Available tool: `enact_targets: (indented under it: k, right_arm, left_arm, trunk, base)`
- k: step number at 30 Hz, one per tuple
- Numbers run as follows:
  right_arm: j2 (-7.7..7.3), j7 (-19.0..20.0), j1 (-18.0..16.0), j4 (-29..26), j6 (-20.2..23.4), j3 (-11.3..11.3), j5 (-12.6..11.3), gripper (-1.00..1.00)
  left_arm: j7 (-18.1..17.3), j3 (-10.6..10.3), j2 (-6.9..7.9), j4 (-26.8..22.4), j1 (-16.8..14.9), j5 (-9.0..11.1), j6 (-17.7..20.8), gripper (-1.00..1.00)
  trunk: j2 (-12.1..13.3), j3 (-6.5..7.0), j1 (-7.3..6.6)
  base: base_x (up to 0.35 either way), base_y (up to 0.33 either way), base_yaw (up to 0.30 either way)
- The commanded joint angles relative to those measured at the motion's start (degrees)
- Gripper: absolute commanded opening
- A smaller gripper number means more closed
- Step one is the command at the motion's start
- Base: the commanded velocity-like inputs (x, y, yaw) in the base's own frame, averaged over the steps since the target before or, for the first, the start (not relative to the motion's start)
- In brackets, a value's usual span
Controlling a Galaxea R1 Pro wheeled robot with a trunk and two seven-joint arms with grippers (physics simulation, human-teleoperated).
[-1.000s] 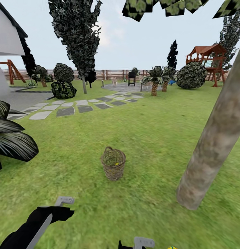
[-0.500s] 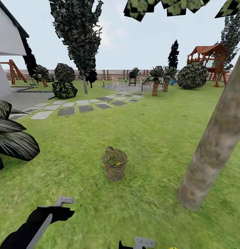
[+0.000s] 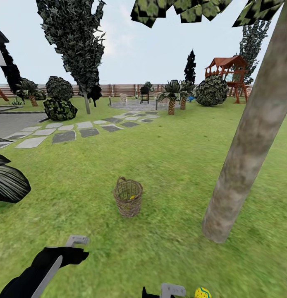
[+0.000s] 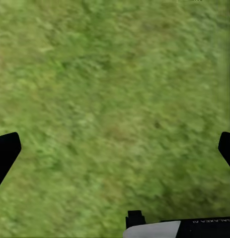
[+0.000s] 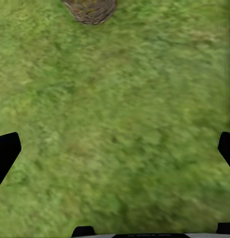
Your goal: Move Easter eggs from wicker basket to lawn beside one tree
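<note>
Head view: egg (image 3: 203,293) on lawn (image 3: 168,165); right wrist: wicker basket (image 5: 90,10).

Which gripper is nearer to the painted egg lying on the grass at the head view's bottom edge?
The right. The right gripper sits just beside the egg, while the left gripper hangs well off toward the robot's left, across the lawn.

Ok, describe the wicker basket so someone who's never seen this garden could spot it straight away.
Start at the thick, leaning grey-tan tree trunk on the right of the head view. To its left, out on the open lawn, stands the wicker basket, small, round and brown, with something yellow inside. It is the only woven thing on the grass; the painted egg at the view's bottom edge lies much nearer the robot.
</note>
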Motion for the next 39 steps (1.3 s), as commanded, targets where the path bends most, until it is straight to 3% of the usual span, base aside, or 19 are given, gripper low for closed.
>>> enact_targets:
  k: [1,10,27,39]
  right_arm:
    - [0.00,-0.32,-0.03,-0.12,0.25,0.03,-0.23,1.00]
    - [0.01,-0.32,-0.02,-0.12,0.23,0.04,-0.23,1.00]
    - [0.00,-0.32,-0.01,-0.12,0.23,0.04,-0.23,1.00]
    - [0.00,-0.32,0.00,-0.12,0.23,0.04,-0.19,1.00]
  left_arm:
    - [0.09,-0.10,0.06,-0.10,-0.05,0.22,0.26,1.00]
    - [0.00,-0.09,0.06,-0.14,-0.06,0.34,0.57,1.00]
    - [-0.05,-0.09,0.06,-0.09,-0.04,0.36,0.77,1.00]
    - [0.01,-0.17,0.06,-0.18,0.01,0.16,0.47,1.00]
  trunk:
    - [-0.12,-0.09,0.04]
    - [-0.12,-0.02,0.04]
    - [-0.12,-0.01,0.04]
    - [-0.12,-0.01,0.04]
  base:
    - [0.000,0.007,-0.255]
    - [0.031,0.013,-0.095]
    - [0.228,0.141,-0.028]
    - [0.037,0.024,-0.137]
